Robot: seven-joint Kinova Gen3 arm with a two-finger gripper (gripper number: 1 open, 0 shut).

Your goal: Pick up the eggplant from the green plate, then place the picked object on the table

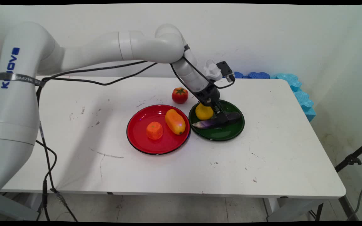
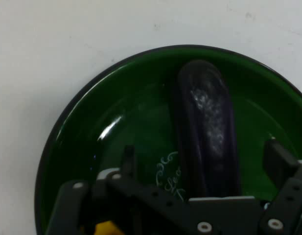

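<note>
The pincer (image 1: 222, 117) is down inside the green plate (image 1: 231, 133), spread wide with one finger on either side of the dark purple eggplant (image 1: 214, 124); in the hand view both fingers (image 2: 278, 159) stand apart from the eggplant (image 2: 209, 132), so it has hold of nothing. The eggplant lies flat across the plate's (image 2: 72, 142) floor, just beside a yellow lemon (image 1: 204, 112) on the same plate. To the left a red plate (image 1: 137, 141) carries an orange (image 1: 154, 130) and an elongated orange-yellow fruit (image 1: 175, 121); a tomato (image 1: 180, 95) stands on the white counter (image 1: 262, 163) behind the two plates. The eggplant looks like a light, stiff toy with a glossy, likely slippery skin; its thick, even middle seems the steadiest place to hold, since the tapered ends could slide out.
</note>
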